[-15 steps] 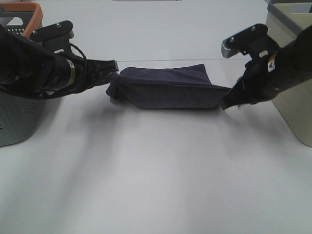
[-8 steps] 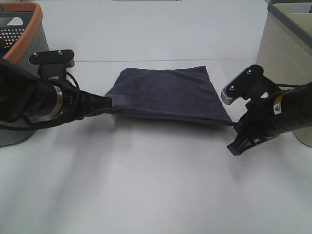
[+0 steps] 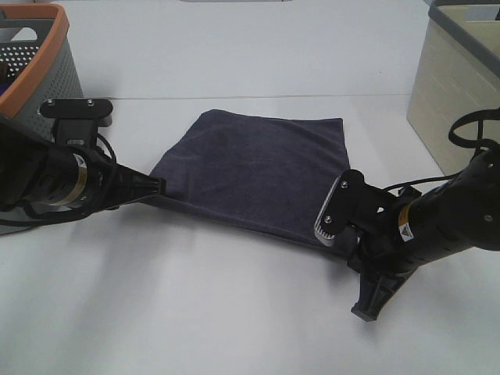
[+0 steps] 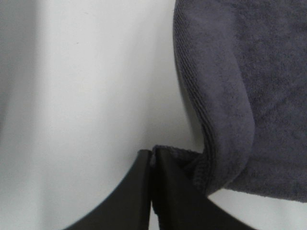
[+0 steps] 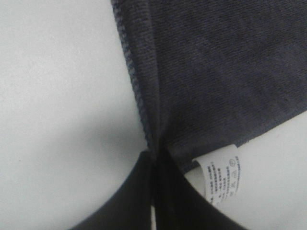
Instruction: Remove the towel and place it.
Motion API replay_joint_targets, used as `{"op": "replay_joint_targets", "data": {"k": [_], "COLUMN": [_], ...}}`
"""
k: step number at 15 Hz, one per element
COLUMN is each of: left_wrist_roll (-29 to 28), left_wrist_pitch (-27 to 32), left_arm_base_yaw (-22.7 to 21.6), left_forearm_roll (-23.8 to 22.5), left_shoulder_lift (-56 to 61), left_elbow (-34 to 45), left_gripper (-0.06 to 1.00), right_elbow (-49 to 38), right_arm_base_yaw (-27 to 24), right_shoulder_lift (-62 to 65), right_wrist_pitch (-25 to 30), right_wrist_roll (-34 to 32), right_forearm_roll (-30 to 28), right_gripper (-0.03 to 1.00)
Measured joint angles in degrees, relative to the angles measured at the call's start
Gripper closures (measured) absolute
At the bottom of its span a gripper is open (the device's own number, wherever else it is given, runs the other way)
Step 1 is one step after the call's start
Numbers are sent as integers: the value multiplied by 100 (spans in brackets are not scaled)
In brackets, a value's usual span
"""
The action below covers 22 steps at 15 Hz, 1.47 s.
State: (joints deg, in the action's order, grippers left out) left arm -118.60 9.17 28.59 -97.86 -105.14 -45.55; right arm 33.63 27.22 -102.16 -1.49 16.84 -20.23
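The dark navy-grey towel lies spread almost flat in the middle of the white table. My left gripper is shut on its near left corner, low over the table. In the left wrist view the gripper pinches the towel's curled hem. My right gripper is shut on the near right corner, its tips mostly hidden under its own wrist. The right wrist view shows the gripper closed on the towel beside the white tag.
A grey perforated basket with an orange rim stands at the back left, behind my left arm. A beige bin stands at the back right.
Both grippers have drawn the towel toward the table's front and lowered it. It has gone from a bunched, hanging fold to a nearly flat sheet. Both grips have held.
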Motion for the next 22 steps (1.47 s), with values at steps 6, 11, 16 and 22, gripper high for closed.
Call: {"op": "replay_joint_targets", "data": {"k": [6,11,16,22], "left_wrist_roll": [74,378,796,3409], "left_wrist_pitch": [-11,-292,-453,1157], "left_arm_base_yaw": [0,0,0,0], "left_forearm_roll": [6,17,52,922], "left_shoulder_lift": [40,625,1175,1301], "left_elbow": [6,-189,-1083,-2681], "left_gripper": [22,20,20,21], "right_elbow": [-6,86,859,2550], "right_arm_base_yaw": [0,0,0,0], "right_shoulder_lift": [464,1593,2532,2595], "right_wrist_pitch": [321,613,619,1570], "right_wrist_roll": [0,0,-126,-1438], "right_forearm_roll": [-11,-34,-34,-430], "right_gripper": [43,26,25,25]}}
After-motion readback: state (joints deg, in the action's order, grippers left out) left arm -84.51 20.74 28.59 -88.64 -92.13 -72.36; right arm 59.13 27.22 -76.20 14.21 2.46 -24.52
